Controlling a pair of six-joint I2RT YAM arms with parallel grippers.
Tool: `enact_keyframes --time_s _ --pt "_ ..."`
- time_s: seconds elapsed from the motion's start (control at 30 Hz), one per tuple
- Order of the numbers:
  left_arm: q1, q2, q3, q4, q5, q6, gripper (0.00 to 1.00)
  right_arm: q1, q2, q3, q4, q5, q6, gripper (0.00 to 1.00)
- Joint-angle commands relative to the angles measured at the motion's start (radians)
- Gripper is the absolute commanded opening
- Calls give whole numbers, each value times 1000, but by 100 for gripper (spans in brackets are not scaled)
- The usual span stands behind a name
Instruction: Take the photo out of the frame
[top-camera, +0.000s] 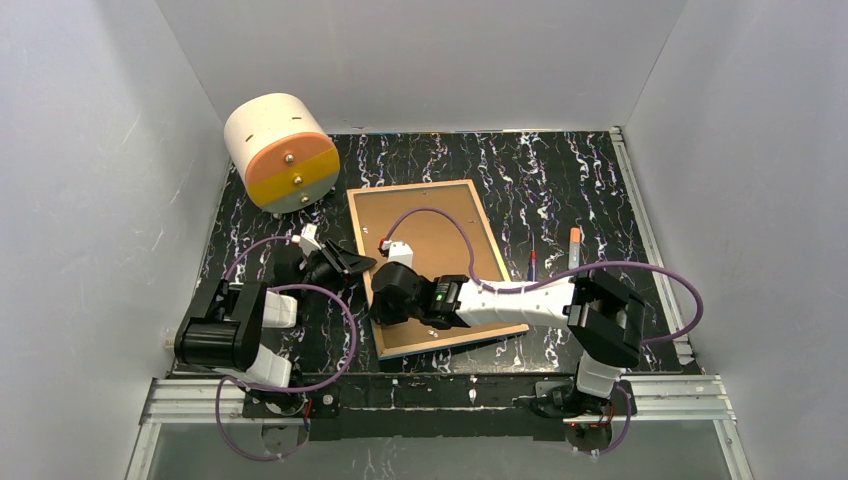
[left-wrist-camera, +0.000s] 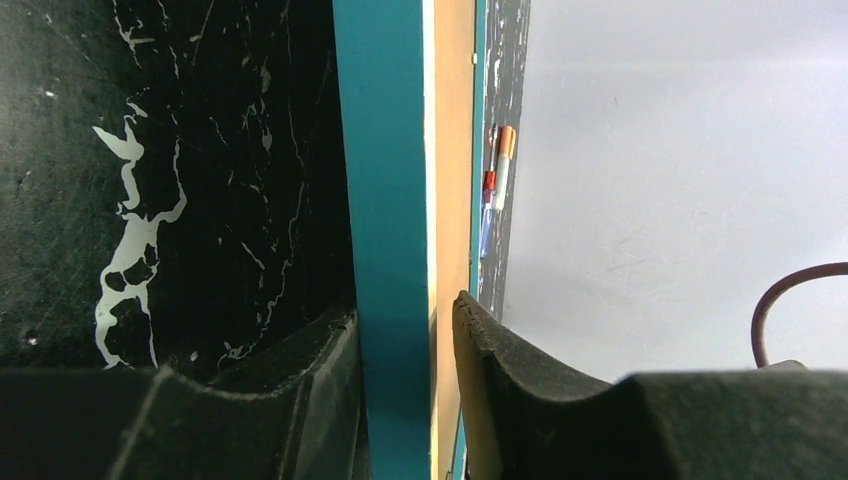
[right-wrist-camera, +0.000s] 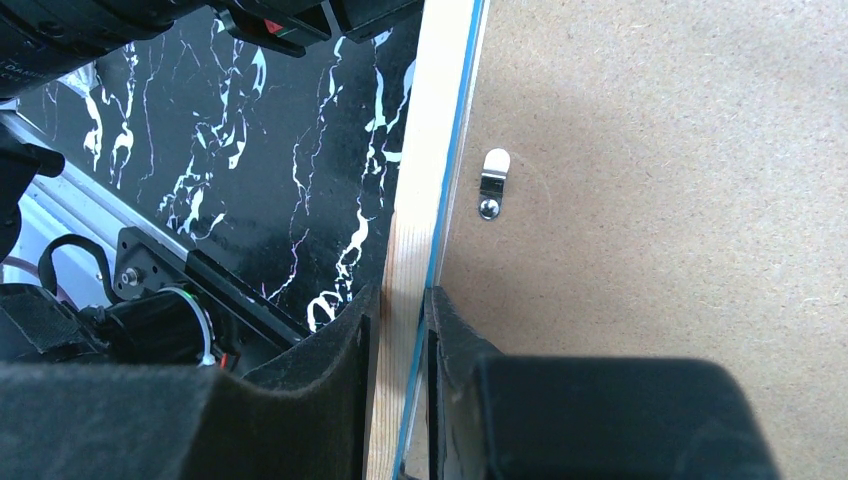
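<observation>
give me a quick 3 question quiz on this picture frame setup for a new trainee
1. True or false: the frame lies with its brown backing board facing up.
2. What lies on the table to the right of the frame? A) scissors B) two markers C) a cup
3. In the right wrist view, the right tool is closed on which part of the frame?
Key: 1 true. 2 B. 3 its light wooden edging.
</observation>
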Motion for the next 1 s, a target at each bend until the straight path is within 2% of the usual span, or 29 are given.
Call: enact_keyframes --time_s 0.0,0.27,0.37,0.47,0.67,0.9,0.97 --pt "-3 18 6 28 34 9 31 3 -67 1 130 -35 -1 1" --pt "-3 22 9 29 41 8 12 4 -65 3 129 -37 -6 1" --pt "-3 20 14 29 46 4 1 4 -68 0 130 -39 -12 3" --pt "-3 22 22 14 53 2 0 4 -74 -6 131 -37 -22 8" --pt "-3 -4 43 -82 44 58 0 4 -94 -12 125 -33 -41 27" --pt "-4 -30 62 -180 35 116 0 5 -130 -30 116 -6 -69 59" --pt "-3 -32 63 -192 33 123 0 6 -130 -21 101 1 -82 64"
